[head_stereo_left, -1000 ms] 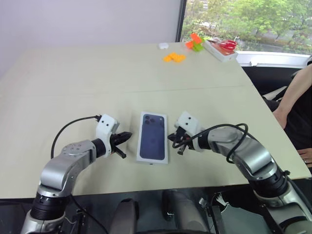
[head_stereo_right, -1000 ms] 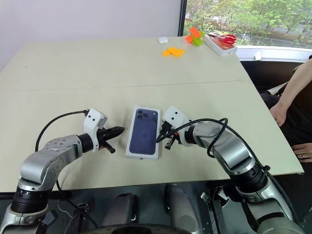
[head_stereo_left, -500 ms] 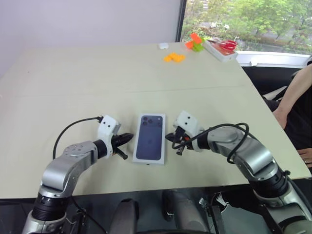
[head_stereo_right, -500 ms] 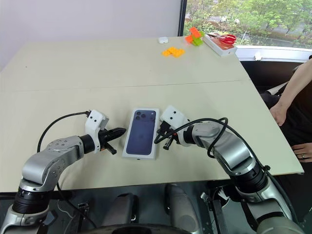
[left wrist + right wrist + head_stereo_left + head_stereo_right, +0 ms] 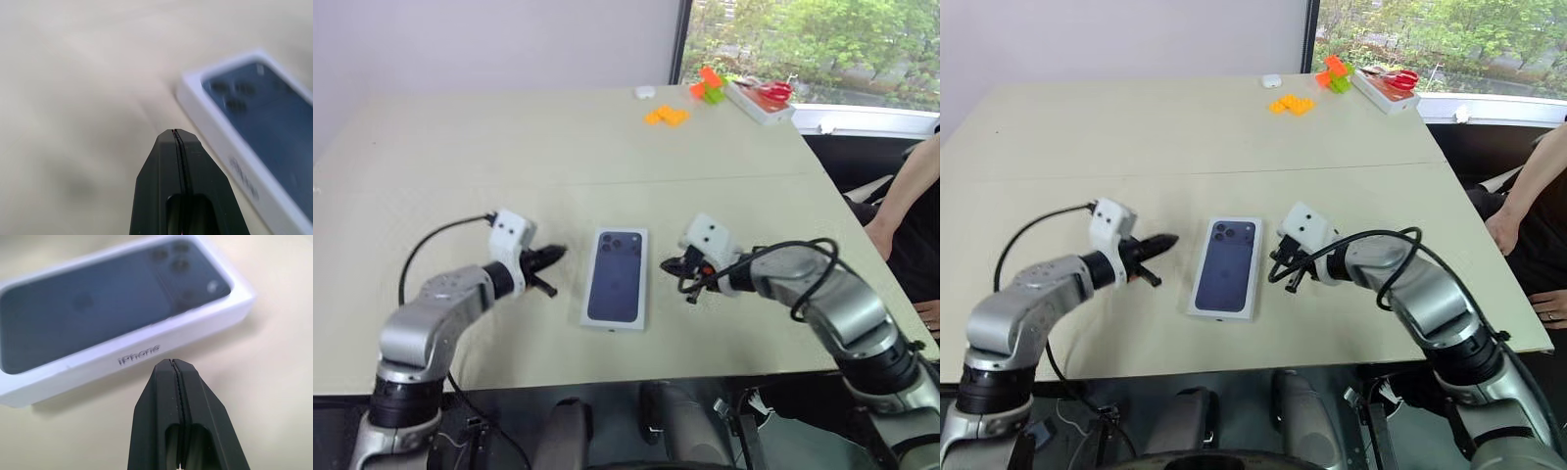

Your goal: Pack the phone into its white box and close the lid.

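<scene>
The lid [image 5: 616,276], white with a dark blue phone printed on top, lies flat on the beige table [image 5: 509,157] near its front edge. The white box under it cannot be told apart, and the phone is hidden. My left gripper [image 5: 556,253] is shut and hangs just off the lid's left side, pointing at it without touching. On the other side my right gripper [image 5: 677,269] is shut too, a short gap from the lid's right wall [image 5: 137,355], which reads "iPhone". Neither holds anything. The left wrist view has the lid's camera-print corner [image 5: 234,93] beyond the shut fingertips.
At the table's far right lie orange pieces [image 5: 664,115], an orange and green toy [image 5: 708,85], a small white object [image 5: 644,92] and a white tray with red scissors [image 5: 759,98]. A person's arm [image 5: 901,186] is beside the table's right edge.
Both grippers have drawn back from the lid's sides and risen a little, the left one further left, the right one further right. The lid has turned slightly, its near end a little further left.
</scene>
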Robot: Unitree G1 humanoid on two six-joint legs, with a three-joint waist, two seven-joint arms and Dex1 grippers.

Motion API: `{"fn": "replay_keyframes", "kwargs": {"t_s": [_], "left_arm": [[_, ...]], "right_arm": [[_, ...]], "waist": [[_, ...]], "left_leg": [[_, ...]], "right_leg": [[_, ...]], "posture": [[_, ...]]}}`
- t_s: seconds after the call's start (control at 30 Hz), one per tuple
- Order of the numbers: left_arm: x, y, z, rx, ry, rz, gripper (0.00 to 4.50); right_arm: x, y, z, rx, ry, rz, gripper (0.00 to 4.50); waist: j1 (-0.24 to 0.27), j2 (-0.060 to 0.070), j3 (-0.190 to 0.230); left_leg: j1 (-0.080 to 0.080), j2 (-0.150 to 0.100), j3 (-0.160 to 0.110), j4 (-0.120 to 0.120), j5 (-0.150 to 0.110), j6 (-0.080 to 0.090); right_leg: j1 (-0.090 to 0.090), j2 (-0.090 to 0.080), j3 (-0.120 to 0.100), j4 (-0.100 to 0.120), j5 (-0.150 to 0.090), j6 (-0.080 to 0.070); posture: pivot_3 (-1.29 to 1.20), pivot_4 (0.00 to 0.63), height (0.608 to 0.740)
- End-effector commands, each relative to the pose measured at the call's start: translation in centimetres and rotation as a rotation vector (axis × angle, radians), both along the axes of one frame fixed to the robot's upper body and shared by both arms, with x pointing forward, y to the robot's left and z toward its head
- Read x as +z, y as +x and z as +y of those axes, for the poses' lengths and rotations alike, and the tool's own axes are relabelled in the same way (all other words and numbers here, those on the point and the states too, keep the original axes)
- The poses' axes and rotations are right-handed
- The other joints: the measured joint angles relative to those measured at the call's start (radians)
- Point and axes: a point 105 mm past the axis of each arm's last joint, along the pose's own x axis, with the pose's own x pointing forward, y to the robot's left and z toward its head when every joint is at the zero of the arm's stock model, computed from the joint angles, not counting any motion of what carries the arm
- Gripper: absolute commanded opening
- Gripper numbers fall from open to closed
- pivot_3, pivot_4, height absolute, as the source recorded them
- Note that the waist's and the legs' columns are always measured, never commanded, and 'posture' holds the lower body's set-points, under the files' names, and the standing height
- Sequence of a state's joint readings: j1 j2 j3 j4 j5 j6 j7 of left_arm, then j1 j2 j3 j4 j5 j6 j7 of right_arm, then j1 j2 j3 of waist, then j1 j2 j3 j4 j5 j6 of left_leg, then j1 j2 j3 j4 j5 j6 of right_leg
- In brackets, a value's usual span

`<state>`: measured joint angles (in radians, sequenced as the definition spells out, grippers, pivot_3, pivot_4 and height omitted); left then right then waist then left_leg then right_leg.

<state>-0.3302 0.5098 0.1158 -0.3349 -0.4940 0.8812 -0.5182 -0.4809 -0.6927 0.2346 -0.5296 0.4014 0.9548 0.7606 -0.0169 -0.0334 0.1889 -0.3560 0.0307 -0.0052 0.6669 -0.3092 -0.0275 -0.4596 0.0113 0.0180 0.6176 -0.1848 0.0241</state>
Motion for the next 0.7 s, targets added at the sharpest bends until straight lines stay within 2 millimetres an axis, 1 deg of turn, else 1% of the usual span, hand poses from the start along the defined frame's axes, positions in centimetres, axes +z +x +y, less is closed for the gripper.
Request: {"fn": "replay_keyframes", "kwargs": {"t_s": [0.03, 0.07, 0.13, 0.23, 0.3, 0.4, 0.53, 0.7], "left_arm": [[1.5, 1.9, -2.9, -0.051, -0.024, -0.051, 0.03], [1.2, 2.6, -3.9, -0.062, 0.005, -0.045, 0.03], [0.6, 3.5, -5.3, -0.080, 0.070, -0.044, 0.03], [-0.5, 4.4, -6.4, -0.091, 0.133, -0.015, 0.03], [-1.6, 4.6, -7.2, -0.115, 0.173, 0.031, 0.03], [-2.6, 4.6, -7.4, -0.129, 0.211, 0.077, 0.03], [-3.4, 3.9, -7.4, -0.156, 0.239, 0.119, 0.03], [-3.9, 3.4, -6.8, -0.154, 0.254, 0.132, 0.03]], "right_arm": [[0.3, -2.7, 2.4, 0.162, 0.038, -0.002, 0.00], [-0.3, -2.8, 2.8, 0.159, 0.031, 0.012, 0.00], [-1.3, -2.5, 3.1, 0.134, 0.023, 0.041, 0.00], [-2.1, -2.2, 3.3, 0.104, 0.016, 0.081, 0.00], [-2.4, -2.5, 3.4, 0.103, 0.018, 0.122, 0.00], [-2.8, -2.8, 3.5, 0.100, 0.015, 0.160, 0.00], [-3.6, -3.0, 3.1, 0.073, -0.012, 0.214, 0.00], [-4.3, -2.8, 2.7, 0.049, -0.038, 0.238, 0.00]], "waist": [[0.002, 0.000, 0.000], [0.003, -0.001, -0.001], [0.003, -0.001, -0.001], [-0.006, -0.001, -0.001], [-0.005, -0.001, -0.001], [-0.002, -0.001, -0.001], [-0.003, -0.001, -0.001], [-0.004, -0.001, -0.001]], "left_leg": [[0.000, 0.000, 0.000, 0.000, 0.000, 0.000], [0.000, 0.000, 0.000, 0.000, 0.000, 0.000], [0.000, 0.000, 0.000, 0.000, 0.000, 0.000], [0.000, -0.001, 0.001, 0.000, 0.000, 0.000], [0.000, 0.000, 0.001, 0.000, 0.000, 0.000], [0.000, 0.000, -0.001, 0.000, 0.000, 0.000], [0.000, 0.000, 0.000, 0.000, 0.000, 0.000], [0.001, 0.000, 0.000, 0.000, 0.000, 0.000]], "right_leg": [[0.000, 0.000, 0.000, 0.000, 0.000, 0.000], [0.000, 0.000, 0.000, 0.000, 0.000, 0.000], [0.002, 0.000, 0.000, 0.000, 0.000, 0.000], [0.002, 0.000, 0.002, 0.000, 0.000, 0.000], [0.001, 0.000, 0.002, 0.000, 0.000, 0.000], [0.000, 0.001, 0.002, 0.002, 0.000, 0.000], [0.002, 0.001, 0.002, 0.002, 0.000, 0.000], [0.002, 0.001, 0.002, 0.002, 0.000, 0.000]], "posture": [[0.00, 0.150, 0.732], [0.00, 0.150, 0.732], [0.00, 0.150, 0.732], [0.00, 0.150, 0.732], [0.00, 0.150, 0.732], [0.00, 0.150, 0.732], [0.00, 0.150, 0.732], [0.00, 0.150, 0.732]]}}
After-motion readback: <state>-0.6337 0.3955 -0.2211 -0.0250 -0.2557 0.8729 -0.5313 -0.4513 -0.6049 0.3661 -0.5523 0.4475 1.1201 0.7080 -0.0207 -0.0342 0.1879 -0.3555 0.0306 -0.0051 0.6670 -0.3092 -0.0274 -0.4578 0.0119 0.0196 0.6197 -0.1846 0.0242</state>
